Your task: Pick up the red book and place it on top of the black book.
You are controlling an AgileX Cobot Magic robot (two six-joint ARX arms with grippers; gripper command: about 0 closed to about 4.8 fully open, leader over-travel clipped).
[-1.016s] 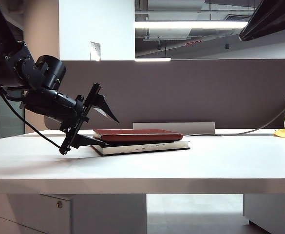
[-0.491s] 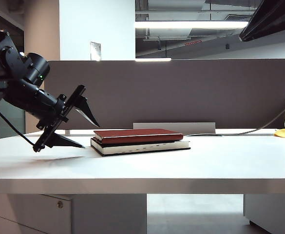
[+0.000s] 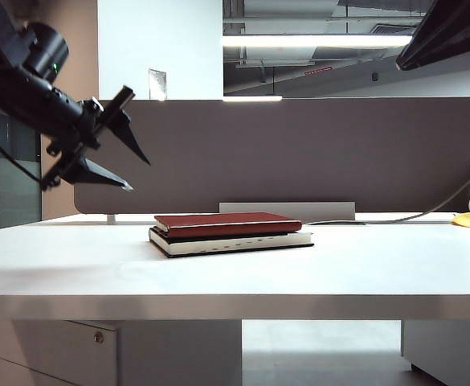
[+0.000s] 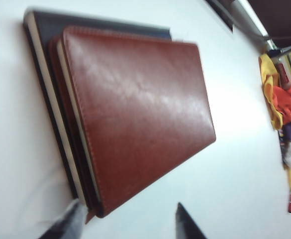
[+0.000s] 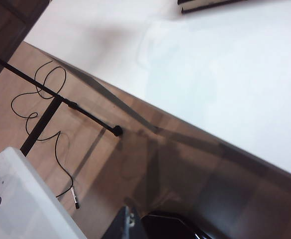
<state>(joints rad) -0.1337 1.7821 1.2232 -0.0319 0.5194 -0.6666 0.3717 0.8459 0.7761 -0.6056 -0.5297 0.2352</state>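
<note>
Lying flat on the black book point(image 3: 233, 242) at mid-worktop point(image 3: 235, 273), the red book point(image 3: 228, 223) is found below and right of the raised left tool point(image 3: 114, 153), jaws parted, empty; its long axis runs across the exterior view. One book of each colour is counted. The right tool is closed and empty.

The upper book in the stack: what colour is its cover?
Dark red, with a leather look; the red book shows best in the left wrist view.

Glossy leather-look red book point(image 4: 135, 114), matt black book point(image 3: 235, 242), smooth white table point(image 3: 235, 277)
</note>
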